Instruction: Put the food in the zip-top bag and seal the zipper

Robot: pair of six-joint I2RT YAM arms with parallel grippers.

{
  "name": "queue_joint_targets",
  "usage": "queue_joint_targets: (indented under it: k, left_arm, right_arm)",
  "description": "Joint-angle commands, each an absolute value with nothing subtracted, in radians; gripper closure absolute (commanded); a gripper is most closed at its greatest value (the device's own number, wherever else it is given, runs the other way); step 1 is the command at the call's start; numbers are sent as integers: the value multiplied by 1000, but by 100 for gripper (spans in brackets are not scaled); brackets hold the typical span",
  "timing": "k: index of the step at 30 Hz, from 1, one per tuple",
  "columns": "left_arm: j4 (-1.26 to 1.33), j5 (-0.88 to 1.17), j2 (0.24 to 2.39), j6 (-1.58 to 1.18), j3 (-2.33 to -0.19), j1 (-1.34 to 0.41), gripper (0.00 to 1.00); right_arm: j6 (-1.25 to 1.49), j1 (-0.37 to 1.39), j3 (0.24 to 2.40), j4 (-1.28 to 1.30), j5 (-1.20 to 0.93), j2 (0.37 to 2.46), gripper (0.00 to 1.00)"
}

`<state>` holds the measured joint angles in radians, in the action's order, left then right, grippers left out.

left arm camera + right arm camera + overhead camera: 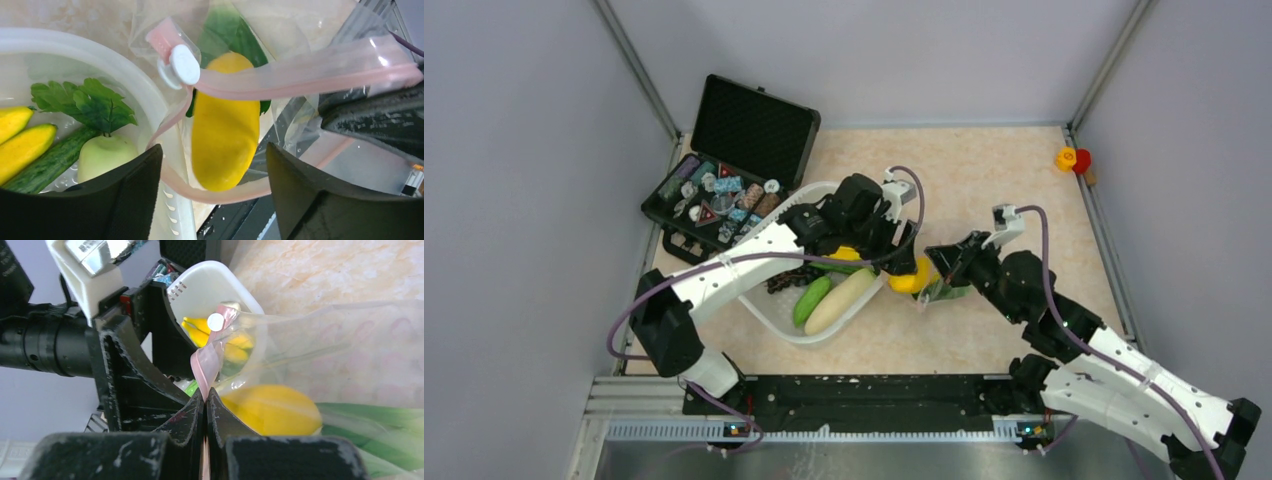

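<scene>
- We see the left gripper (214, 147) with its two black fingers (125, 200) spread wide and holding nothing. A smooth, oblong yellow pepper (225, 135) sits between them, with a sliver of space on either side.
- The pepper lies inside the mouth of the clear, crinkly plastic zip-top bag (350, 340), resting on a dark green leaf (235, 35) that is also in the bag.
- The thin pinkish-red zipper (310, 70) loops around the pepper. One side crosses above it and the other runs beneath it, between the left fingertips.
- The round white slider tab (180, 67) sits at the left end of that loop, just over the rim of the translucent white rectangular plastic tub (774, 322).
- The right gripper (205, 397) is pinched tight on the zipper and holds the bag's mouth up. The pepper is just beside its fingers, inside the bag.
- From above, we see both grippers meeting just to the right of the tub, well above the beige table (1004, 170).
- In the tub, a green cucumber (812, 300) and a long white radish (839, 300) lie side by side, under the left arm.
- An open black case (754, 125) of small colourful trinkets stands behind the tub, in the far left corner.
</scene>
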<state>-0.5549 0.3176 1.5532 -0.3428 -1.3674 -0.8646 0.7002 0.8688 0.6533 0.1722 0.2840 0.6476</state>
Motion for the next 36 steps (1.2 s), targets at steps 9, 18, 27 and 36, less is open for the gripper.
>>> queue_joint_targets:
  k: [9, 18, 27, 36]
  left_arm:
    - [-411, 332, 1375, -297, -1301, -865, 17]
    - [-202, 113, 1044, -332, -1079, -864, 2]
    - [-246, 143, 1069, -363, -1066, -862, 1]
    - [-272, 144, 1079, -354, -1068, -862, 1]
  right_arm:
    - [815, 876, 628, 201, 422, 586, 100]
    - [802, 768, 863, 305, 458, 575, 100]
    - [775, 318, 854, 575, 207, 704, 100]
    - [794, 153, 691, 325, -234, 642, 100]
